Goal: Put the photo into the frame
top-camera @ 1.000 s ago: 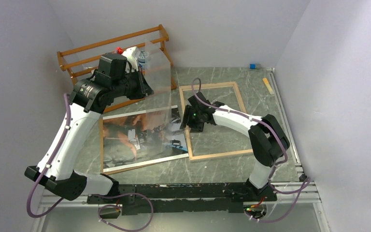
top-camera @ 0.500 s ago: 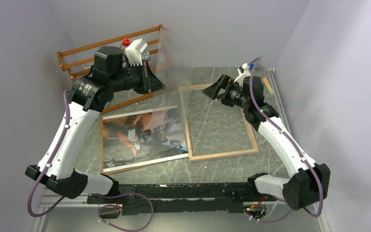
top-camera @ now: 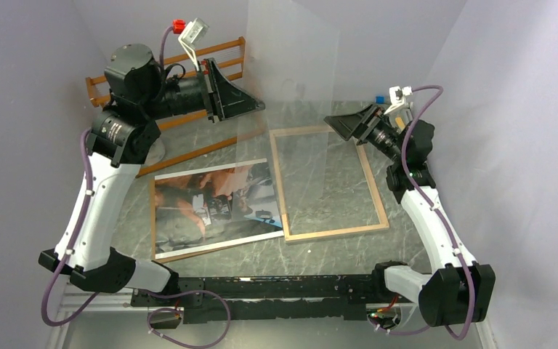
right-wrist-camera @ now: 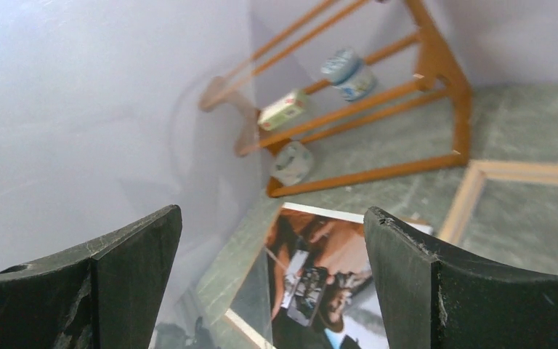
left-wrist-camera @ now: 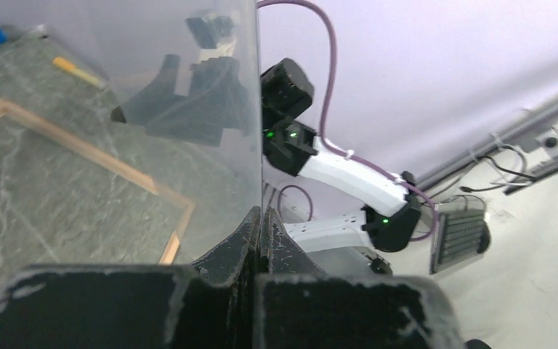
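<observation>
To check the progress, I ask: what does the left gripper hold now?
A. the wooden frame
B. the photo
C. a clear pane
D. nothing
C: the left gripper is shut on an edge of the clear pane, held up in the air, while the photo and the frame lie on the table.

White arms (top-camera: 91, 218) — black joints (top-camera: 120, 134), purple cables (left-wrist-camera: 332, 65)

The white-and-black left arm (top-camera: 98, 196) reaches high. Its black two-finger left gripper (top-camera: 256, 106) points right and is pinched on a thin clear pane (top-camera: 298, 65). The white-and-black right arm (top-camera: 429, 211) is also raised, and its right gripper (top-camera: 330, 121) faces left with the jaws spread wide.
</observation>
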`<state>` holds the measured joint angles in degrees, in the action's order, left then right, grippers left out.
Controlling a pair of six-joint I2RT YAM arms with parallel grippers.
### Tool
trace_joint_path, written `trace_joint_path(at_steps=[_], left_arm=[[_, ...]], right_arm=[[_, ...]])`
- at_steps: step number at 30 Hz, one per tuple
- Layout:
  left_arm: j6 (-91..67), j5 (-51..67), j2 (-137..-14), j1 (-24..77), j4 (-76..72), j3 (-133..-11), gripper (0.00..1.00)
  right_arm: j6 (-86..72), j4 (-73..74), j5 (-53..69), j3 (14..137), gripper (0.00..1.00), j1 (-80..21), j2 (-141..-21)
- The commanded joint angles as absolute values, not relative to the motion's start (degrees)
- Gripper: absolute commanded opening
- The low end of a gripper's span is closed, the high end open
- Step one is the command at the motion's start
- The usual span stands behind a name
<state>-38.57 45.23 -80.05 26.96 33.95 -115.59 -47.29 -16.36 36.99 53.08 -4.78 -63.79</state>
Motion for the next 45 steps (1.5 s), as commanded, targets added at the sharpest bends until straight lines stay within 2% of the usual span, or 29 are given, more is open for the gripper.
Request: trace_joint_path(at_steps=[1,8,14,17,20,30,33,36,39,41,45], left_arm=[[-43.11,51.24,-79.98,26.83,25.48,-119.14,0.02],[-42.08,46.39,-79.69,26.1,27.74,-121.27,0.03],[-41.12,42.8,-80.3,23.45,32.52,-122.79,0.03],[-43.0,44.63,-80.57,20.79,32.0,-122.4,0.03],[-45.84,47.14,-80.11,18.47,28.7,-119.5,0.03],[-52.75,47.85,-78.12,14.15,20.73,-111.18,0.02],[-55.12,47.15,-77.25,14.08,17.15,-106.72,0.03],[-52.52,46.12,-77.02,13.83,19.7,-105.89,0.03],[-46.52,42.21,-76.29,13.48,27.02,-105.49,0.23],[-43.28,40.43,-75.4,13.28,30.92,-103.44,0.43],[-38.97,39.79,-73.2,13.08,34.11,-95.69,0.59]], right_arm=[[-54.22,-36.22,48.45,55.24,0.99,-4.79,-63.12],[-73.37,-60.29,52.9,51.33,0.96,-4.75,-61.29],[-75.7,-56.81,51.47,51.16,0.75,-3.36,-59.28],[-78.0,-58.9,51.78,50.88,0.66,-2.67,-59.5],[-81.81,-62.74,52.57,51.72,0.5,-2.55,-61.1],[-85.87,-66.75,51.45,50.45,0.33,-2.28,-62.81],[-85.39,-64.8,51.62,50.43,0.17,-2.29,-63.37],[-82.7,-58.97,51.81,50.53,0.0,-2.24,-63.88],[-75.07,-43.25,52.85,52.72,0.0,-2.03,-64.39],[-67.91,-30.48,54.79,55.32,0.0,-1.85,-65.56],[-54.05,-7.77,57.2,59.47,0.0,-1.79,-69.31]])
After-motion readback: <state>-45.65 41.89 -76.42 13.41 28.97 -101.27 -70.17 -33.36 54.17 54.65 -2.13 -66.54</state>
